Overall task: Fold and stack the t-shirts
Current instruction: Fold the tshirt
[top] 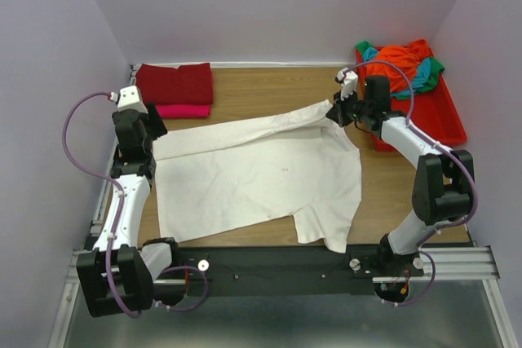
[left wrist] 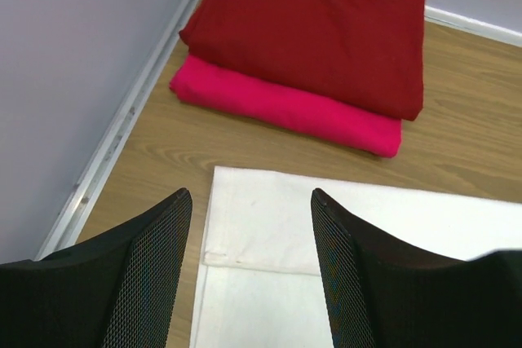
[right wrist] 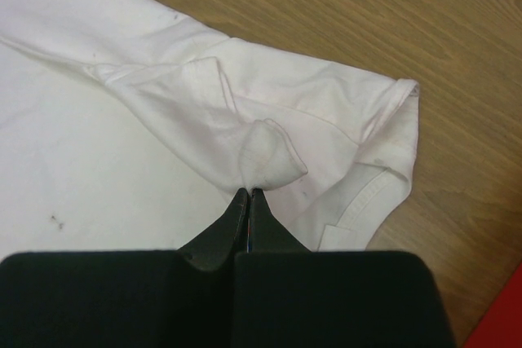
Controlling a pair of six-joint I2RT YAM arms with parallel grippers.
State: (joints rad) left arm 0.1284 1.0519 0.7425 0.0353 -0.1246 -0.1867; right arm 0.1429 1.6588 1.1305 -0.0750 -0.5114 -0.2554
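Note:
A large cream-white t-shirt (top: 261, 177) lies spread across the wooden table. My right gripper (right wrist: 249, 191) is shut on a pinched fold of the cream-white t-shirt (right wrist: 269, 152), lifting it at the shirt's far right side (top: 334, 112). Over the shirt's folded left edge (left wrist: 269, 226), my left gripper (left wrist: 249, 197) hangs open, nothing between its fingers. A folded dark red t-shirt (left wrist: 318, 30) lies on a folded bright pink t-shirt (left wrist: 285, 103) at the back left. Orange, teal and green t-shirts (top: 404, 67) are heaped at the back right.
A rigid red plastic tray (top: 444, 116) at the back right holds the heap of shirts. Lilac walls close in the table on the left, back and right. A metal rail (left wrist: 122, 120) runs along the left table edge.

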